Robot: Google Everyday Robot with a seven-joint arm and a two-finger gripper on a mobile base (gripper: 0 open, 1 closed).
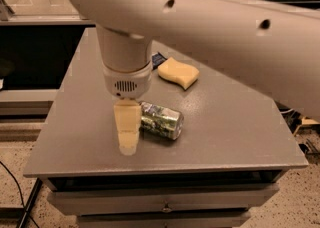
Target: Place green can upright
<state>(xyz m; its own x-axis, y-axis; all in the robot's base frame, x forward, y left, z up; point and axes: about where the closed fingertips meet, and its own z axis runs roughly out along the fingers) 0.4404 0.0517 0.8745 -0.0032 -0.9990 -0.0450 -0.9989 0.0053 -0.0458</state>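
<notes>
One grey worktop (pixel 75 122), seen from its front edge, with drawer fronts (pixel 165 203) below. Left of centre the wrist comes straight down as a pale vertical cylinder with a vented collar at its base, and below it the gripper (pixel 127 139) points squarely at the surface, tip low over the worktop near the front edge. It shows as a single cream block from this side, so I cannot tell whether it is apart, together or clamped on anything. Just right of it lies the green can (pixel 161 120), on its side, long axis running roughly left to right and tilted a little toward the front right corner. Its left end is hidden behind the gripper, and contact between the two cannot be judged. Farther back, toward the rear edge, a dark blue packet (pixel 158 59) shows partly past the wrist. Touching or just beside its right edge sits a flat, wavy yellow piece (pixel 178 72). Overhead, the arm's big pale link (pixel 235 27) slants from the upper left down toward the right edge, covering the rear right corner.
</notes>
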